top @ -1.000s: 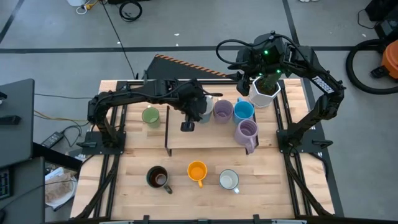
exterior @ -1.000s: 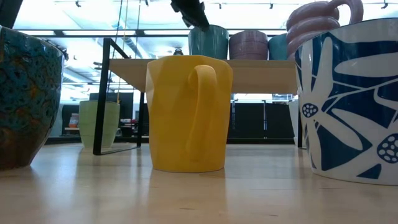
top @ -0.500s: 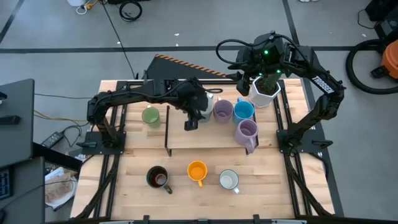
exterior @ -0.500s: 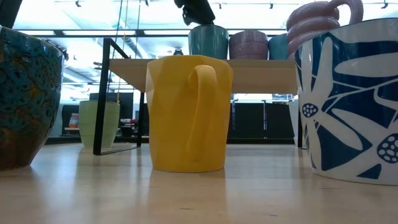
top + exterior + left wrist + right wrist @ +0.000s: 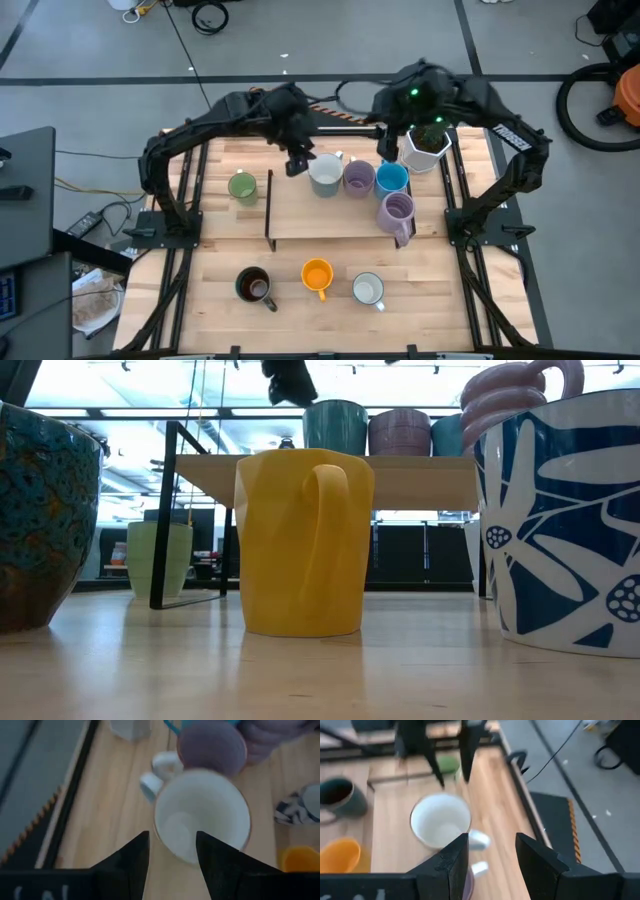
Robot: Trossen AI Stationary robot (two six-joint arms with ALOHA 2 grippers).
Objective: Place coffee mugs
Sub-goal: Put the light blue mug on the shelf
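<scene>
Four mugs stand in a group on the raised wooden shelf [image 5: 300, 222]: white [image 5: 325, 176], lavender [image 5: 358, 177], blue [image 5: 391, 178] and a taller lavender one [image 5: 396, 212]. The green mug [image 5: 241, 186] stands on the table left of the shelf. The dark brown [image 5: 254, 286], orange [image 5: 317, 275] and pale grey-white [image 5: 368, 290] mugs stand in the near row. My left gripper [image 5: 297, 161] hangs open above and just left of the white mug [image 5: 202, 815]. My right gripper [image 5: 384, 152] is open above the shelf's far edge, near the blue mug, and faces the white mug [image 5: 441, 822].
A white planter with a cactus [image 5: 425, 145] stands at the far right behind the blue mug. The shelf's black frame post [image 5: 269, 205] rises at its left end. In the low view the orange mug [image 5: 305, 540] and a blue-patterned mug [image 5: 560, 520] fill the foreground.
My left gripper has risen off the white mug and drawn back toward the far edge; the mug stays upright on the shelf. My right arm has barely moved, staying over the shelf's far edge.
</scene>
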